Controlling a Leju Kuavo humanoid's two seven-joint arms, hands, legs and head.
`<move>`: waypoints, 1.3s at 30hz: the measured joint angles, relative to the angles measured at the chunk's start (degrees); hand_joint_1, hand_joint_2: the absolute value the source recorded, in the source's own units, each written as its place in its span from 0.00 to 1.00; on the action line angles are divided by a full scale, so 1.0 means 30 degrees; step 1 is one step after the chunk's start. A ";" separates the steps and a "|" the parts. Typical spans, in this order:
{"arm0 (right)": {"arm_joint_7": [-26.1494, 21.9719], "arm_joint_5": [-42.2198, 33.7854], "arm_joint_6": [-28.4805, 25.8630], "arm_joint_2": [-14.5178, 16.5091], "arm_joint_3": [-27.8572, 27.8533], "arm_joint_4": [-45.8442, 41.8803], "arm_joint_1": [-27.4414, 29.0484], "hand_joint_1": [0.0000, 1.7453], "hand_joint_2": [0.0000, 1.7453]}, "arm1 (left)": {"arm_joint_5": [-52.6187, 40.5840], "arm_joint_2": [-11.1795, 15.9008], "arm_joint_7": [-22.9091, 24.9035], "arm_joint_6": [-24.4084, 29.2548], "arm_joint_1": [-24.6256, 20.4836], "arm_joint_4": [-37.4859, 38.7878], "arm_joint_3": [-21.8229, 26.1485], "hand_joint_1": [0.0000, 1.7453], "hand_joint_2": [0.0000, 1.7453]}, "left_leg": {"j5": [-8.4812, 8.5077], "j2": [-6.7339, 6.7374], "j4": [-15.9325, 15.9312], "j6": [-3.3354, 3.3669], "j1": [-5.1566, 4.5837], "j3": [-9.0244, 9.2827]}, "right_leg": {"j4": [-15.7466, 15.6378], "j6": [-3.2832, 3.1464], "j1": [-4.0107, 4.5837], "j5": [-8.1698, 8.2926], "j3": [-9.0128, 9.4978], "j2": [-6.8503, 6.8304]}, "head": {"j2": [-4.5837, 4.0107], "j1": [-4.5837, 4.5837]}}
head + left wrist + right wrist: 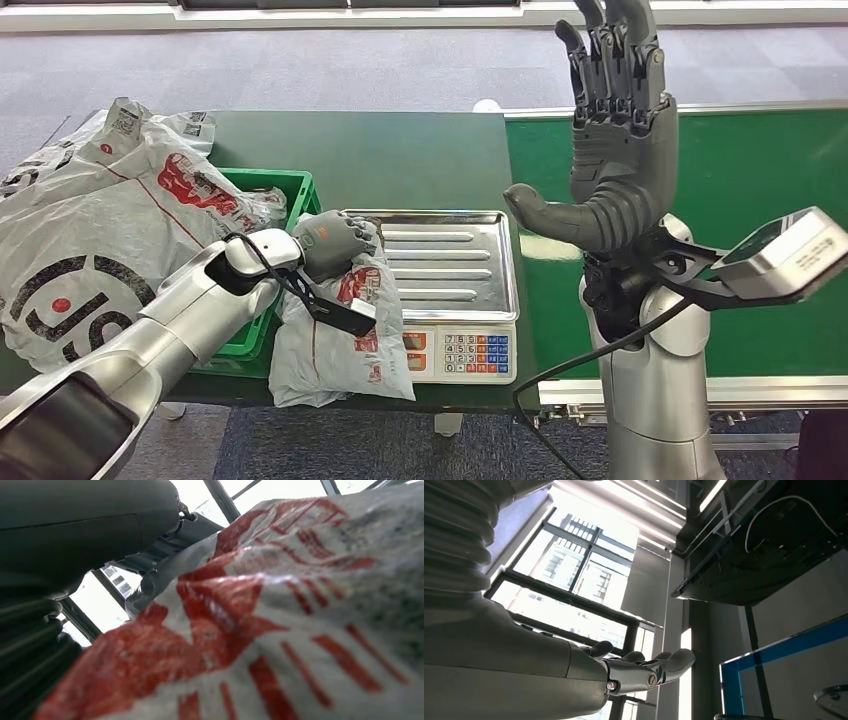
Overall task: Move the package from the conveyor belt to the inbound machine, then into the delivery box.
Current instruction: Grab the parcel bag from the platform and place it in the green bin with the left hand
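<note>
Head view: left hand [335,243] grips crumpled grey package [345,340] with red print beside the scale [447,290]; right hand [610,130] raised, fingers spread, empty.

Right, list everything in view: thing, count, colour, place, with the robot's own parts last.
package: one, grey-white with red print, at the table's front edge beside the scale, under the left hand.
scale: one, steel tray over a white keypad front, table centre.
crate: one, green, left of the scale.
big bags: a pile, white with red and black print, over the crate's left side.
conveyor belt: one, green, right.
left hand: grey, gripping the package.
right hand: grey, raised, fingers apart, holding nothing.
</note>
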 joint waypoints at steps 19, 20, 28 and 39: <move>0.0003 0.0000 0.0000 0.0000 -0.0016 -0.0007 0.0050 0.00 1.00 | 0.0000 0.0133 0.0004 0.0000 0.0124 -0.0308 0.0031 1.00 1.00 | -0.0001 0.0002 0.0000 -0.0002 0.0004 -0.0093 | 0.0000 -0.0001 0.0011 -0.0001 -0.0096 0.0000 | 0.0000 0.0000; 0.0005 0.0000 0.0000 0.0000 -0.0016 -0.0007 0.0050 0.00 1.00 | 0.0000 0.0133 0.0004 0.0000 0.0124 -0.0308 0.0031 1.00 1.00 | -0.0001 0.0002 0.0000 -0.0002 0.0004 -0.0094 | 0.0000 -0.0001 0.0011 -0.0001 -0.0097 0.0000 | 0.0000 0.0000; -0.0038 0.0201 -0.0004 0.0000 -0.0058 -0.0168 0.0219 0.00 1.00 | -0.3584 0.0617 0.3476 0.3119 0.0053 -0.1096 0.0418 1.00 1.00 | 0.0025 0.0011 0.0003 -0.0031 0.0025 -0.0143 | 0.0005 -0.0043 0.0028 0.0031 -0.0166 0.0016 | 0.0000 0.0004; -0.0062 0.0636 0.0341 0.0106 -0.0453 -0.0843 0.0763 0.00 1.00 | -0.9127 0.1641 0.9005 0.5184 -0.1285 -0.4829 0.6391 1.00 1.00 | 0.0073 0.0024 0.0009 -0.0078 0.0056 -0.0304 | 0.0009 -0.0085 0.0065 0.0087 -0.0339 0.0041 | 0.0000 0.0002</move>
